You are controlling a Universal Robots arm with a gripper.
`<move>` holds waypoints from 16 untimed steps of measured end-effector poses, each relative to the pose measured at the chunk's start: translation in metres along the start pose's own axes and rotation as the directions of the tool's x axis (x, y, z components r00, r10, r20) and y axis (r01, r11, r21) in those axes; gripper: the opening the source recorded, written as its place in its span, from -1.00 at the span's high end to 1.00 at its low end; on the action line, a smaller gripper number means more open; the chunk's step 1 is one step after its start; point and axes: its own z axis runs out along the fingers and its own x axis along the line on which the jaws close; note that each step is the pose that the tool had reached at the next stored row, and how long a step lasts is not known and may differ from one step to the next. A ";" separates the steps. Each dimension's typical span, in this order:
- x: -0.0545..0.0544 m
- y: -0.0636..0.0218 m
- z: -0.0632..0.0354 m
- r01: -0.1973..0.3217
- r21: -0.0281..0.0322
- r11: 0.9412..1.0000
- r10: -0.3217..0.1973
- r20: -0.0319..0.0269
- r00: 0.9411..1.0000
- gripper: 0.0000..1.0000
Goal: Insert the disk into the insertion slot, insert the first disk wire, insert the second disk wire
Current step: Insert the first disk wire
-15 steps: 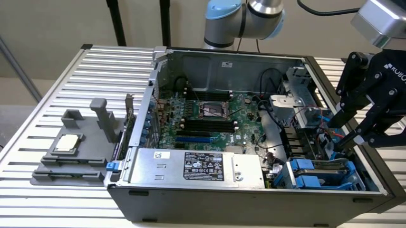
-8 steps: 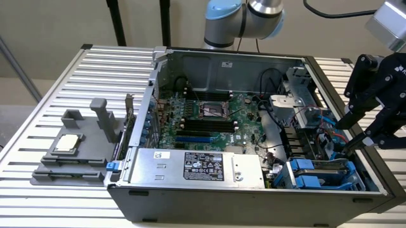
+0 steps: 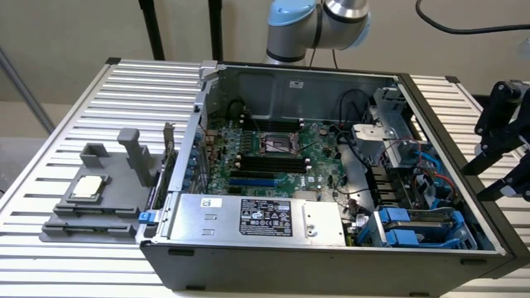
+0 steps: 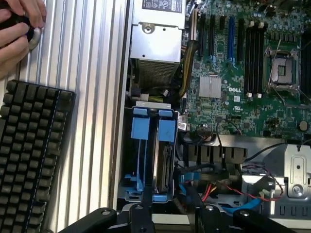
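The insertion slot (image 3: 424, 228) is the grey-blue cage with bright blue clips in the open case's front corner, at the exterior view's right. In the wrist view the insertion slot (image 4: 149, 158) lies just beyond my gripper (image 4: 172, 214). A silver-grey disk (image 4: 163, 167) seems to stand on edge inside it, under one blue clip. My gripper's black fingers (image 4: 141, 218) stand apart with nothing between them. In the exterior view the gripper (image 3: 495, 167) hangs outside the case's right wall. A loose blue wire (image 4: 187, 177) and red and yellow wires (image 4: 216, 188) lie beside the cage.
The silver labelled power supply (image 3: 257, 217) sits beside the cage, the motherboard (image 3: 273, 155) behind it. A grey fixture holding a chip (image 3: 87, 186) stands on the slatted table at the exterior view's left. A black keyboard (image 4: 29, 155) and a person's hand (image 4: 17, 29) lie beside the case.
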 end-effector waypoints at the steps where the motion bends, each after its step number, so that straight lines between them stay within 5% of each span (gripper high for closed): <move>1: 0.000 -0.0020 0.0017 0.000 0.000 1.000 0.000 0.000 1.000 0.19; 10: 0.000 -0.0032 0.0180 0.000 0.000 1.000 0.000 0.000 1.000 0.23; 13: -0.002 -0.0023 0.0238 0.000 0.001 1.000 0.000 0.000 1.000 0.51; 16: -0.007 -0.0005 0.0296 0.000 0.003 1.000 0.000 0.000 1.000 0.51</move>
